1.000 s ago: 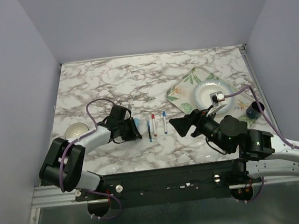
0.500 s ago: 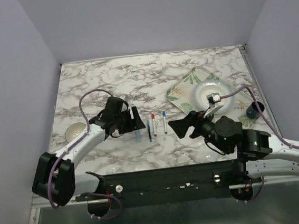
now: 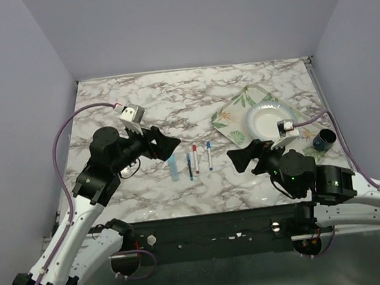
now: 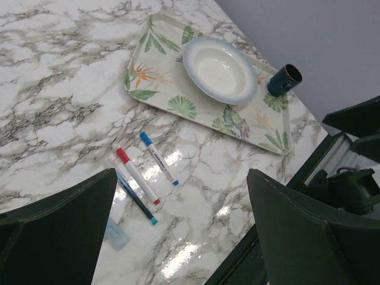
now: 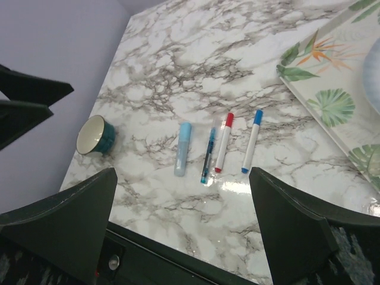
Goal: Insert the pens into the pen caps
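Several pens lie side by side on the marble table [image 3: 251, 82]: a thick light-blue one [image 3: 173, 168] [image 5: 183, 148] [image 4: 117, 233], a thin dark-blue one [image 3: 189, 166] [image 5: 208, 155] [image 4: 136, 199], a white one [image 3: 195, 159] [image 5: 223, 142] [image 4: 138, 176] with a red pen cap on its far end, and a white one [image 3: 209, 155] [image 5: 252, 141] [image 4: 158, 158] with a blue cap. I see no loose pen caps. My left gripper [image 3: 170, 144] [image 4: 181, 178] hangs open above and left of the row. My right gripper [image 3: 235, 159] [image 5: 182, 173] stands open just right of it. Both are empty.
A floral tray [image 3: 231, 115] [image 4: 148, 77] at the right holds a white bowl [image 3: 268, 118] [image 4: 219, 68] and a dark cup [image 3: 322, 140] [image 4: 284, 79]. A teal cup [image 5: 95, 135] sits near the table's left front corner. The black front rail [image 3: 211, 224] runs below the pens.
My left gripper opened, let go of the light-blue pen and rose back to the left. My right gripper drew slightly back to the right.
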Motion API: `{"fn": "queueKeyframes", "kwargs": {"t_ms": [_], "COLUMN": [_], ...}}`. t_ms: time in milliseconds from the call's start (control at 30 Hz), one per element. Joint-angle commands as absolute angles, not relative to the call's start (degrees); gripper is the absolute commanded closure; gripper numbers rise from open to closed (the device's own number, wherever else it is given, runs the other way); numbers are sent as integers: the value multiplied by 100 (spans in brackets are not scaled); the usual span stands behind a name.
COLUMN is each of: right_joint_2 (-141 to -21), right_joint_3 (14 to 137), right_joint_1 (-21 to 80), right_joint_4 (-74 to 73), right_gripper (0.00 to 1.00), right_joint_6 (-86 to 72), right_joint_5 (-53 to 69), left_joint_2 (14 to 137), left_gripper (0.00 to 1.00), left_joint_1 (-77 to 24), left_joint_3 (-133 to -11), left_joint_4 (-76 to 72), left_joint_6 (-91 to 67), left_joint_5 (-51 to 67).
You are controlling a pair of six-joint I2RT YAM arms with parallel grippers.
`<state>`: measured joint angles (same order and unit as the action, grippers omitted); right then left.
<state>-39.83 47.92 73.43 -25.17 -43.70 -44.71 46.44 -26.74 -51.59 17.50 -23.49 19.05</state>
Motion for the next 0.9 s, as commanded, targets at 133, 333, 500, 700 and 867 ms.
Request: {"fn": "queueKeyframes", "kwargs": {"t_ms": [133, 333, 500, 700, 867], "right_joint_2": [-3411, -3428, -3603, -3709, -3779], "right_joint_3": [4668, 4605, 4702, 4720, 4737], "right_joint_1": [7339, 7348, 7348, 7348, 7348], "right_joint_4": [-2286, -2039, -2118, -2153, -2180], "right_gripper": [0, 0, 0, 0, 0], "right_joint_6": [-4009, -3779, -3788, -3823, -3858], "right_joint_5": [-5160, -5107, -5027, -5027, -5036], "left_joint_2": [3911, 3859, 3709, 3560, 3525], "left_gripper": [1, 1, 1, 1, 1], "left_joint_1": [-2698, -2698, -2698, -2689, -2698], "left_joint_3": [-4175, -4254, -4210, -4149, -4140], "left_joint_4": [799, 888, 853, 835, 844], "left_joint_6": [-2224, -2136, -2136, -2118, -2109], "left_joint_5": [2355, 2188, 2188, 2145, 2136]}}
